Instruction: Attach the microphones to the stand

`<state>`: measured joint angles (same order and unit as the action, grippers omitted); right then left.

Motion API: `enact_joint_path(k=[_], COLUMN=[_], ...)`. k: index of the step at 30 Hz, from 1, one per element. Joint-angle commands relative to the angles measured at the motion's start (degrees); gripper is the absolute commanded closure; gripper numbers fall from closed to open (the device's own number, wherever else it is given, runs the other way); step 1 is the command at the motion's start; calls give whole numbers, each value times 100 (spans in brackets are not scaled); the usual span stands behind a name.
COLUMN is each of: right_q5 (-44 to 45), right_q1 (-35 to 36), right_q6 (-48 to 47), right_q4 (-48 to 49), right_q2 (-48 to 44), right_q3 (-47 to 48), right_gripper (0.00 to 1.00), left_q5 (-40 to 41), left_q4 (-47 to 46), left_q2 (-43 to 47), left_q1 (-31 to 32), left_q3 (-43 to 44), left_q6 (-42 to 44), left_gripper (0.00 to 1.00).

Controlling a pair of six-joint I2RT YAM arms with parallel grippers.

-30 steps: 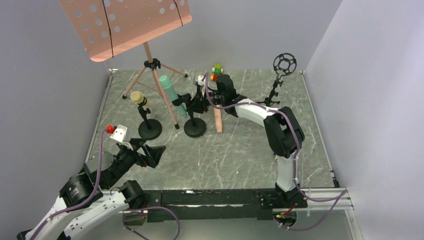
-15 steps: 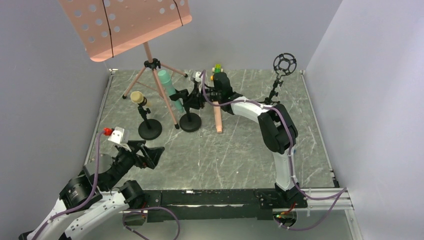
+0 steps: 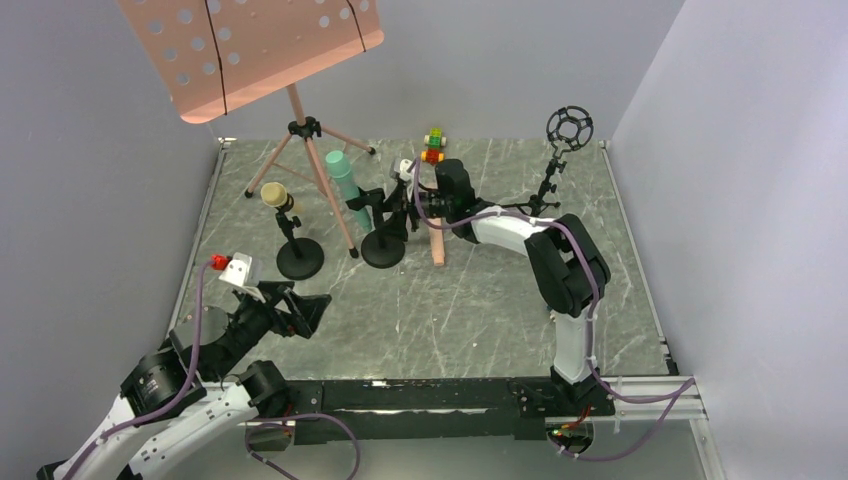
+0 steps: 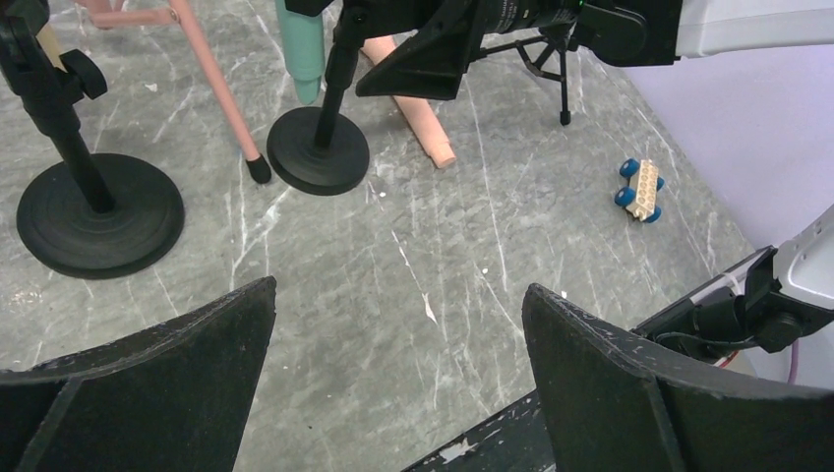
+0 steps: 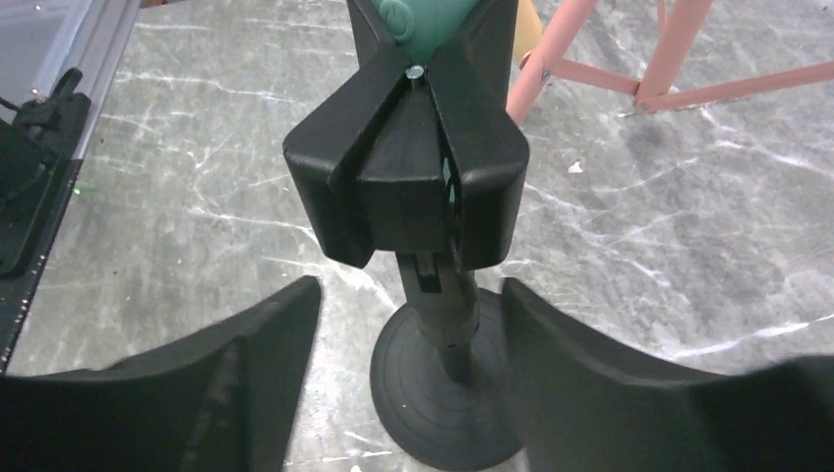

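Near the desk's (image 3: 470,310) left front corner, the left gripper (image 3: 305,308) hovers with its claw spread wide and nothing between the fingers. Farther back, toward the middle, stand 2 round-based stands. The left stand (image 3: 300,258) carries the yellow microphone (image 3: 277,194), head up and leaning left; its tail is hidden behind the clip. The middle stand (image 3: 382,250) holds the teal microphone (image 3: 343,178) in its clip, long axis steeply tilted, head up toward the far left corner, tail down toward the right gripper (image 3: 405,205). That claw stands apart, 1 finger on each side of the clip and post, touching neither; the right wrist view cuts off all but a scrap of teal. Just right of this stand, the pink microphone (image 3: 436,240) lies flat on the desk, its long axis running front to back, its far end hidden under the right arm.
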<state>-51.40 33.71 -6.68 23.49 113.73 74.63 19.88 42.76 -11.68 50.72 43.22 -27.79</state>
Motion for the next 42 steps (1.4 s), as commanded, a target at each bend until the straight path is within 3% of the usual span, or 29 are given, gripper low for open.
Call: enact_joint_path(k=[1,4,5,6,11,18,22,29,34,42], right_q5=[84,134,130,111,-90,336,786,416,549,428], right_q1=[-37,-130,-190,-259,-708,-1003,-1113,-1713,-2353,-3206], right_q6=[-110,-18,-8,-40,-331,-1650,-2206,-3553,-3380,-3049], right_q4=[60,99,77,34,-512,-2830,-3553,-5451,-5375,-5656], right_q2=[-457,-638,-718,-814,-1478,-2599,-3547,-4845,-5663,-6060], right_q3=[-214,-394,-457,-535,-1024,-1364,-1685,-1830,-2270,-2566], right_gripper=[23,13,3,1,0,0,0,0,0,0], left_q5=[-202,-339,-380,-427,-617,-903,-1079,-1147,-1037,-1160], left_q4=[-195,-373,-435,-488,-831,-1725,-2147,-2456,-2398,-2645], left_q2=[2,-4,-27,-64,-353,-782,-1105,-1281,-1337,-1442], left_q1=[13,10,9,8,14,17,13,1,-5,-18], left_q3=[-33,-136,-169,-202,-271,-532,-609,-615,-484,-635], left_q6=[-76,-84,-87,-79,44,335,356,477,656,740], left_gripper=[1,1,1,1,1,1,1,1,1,1])
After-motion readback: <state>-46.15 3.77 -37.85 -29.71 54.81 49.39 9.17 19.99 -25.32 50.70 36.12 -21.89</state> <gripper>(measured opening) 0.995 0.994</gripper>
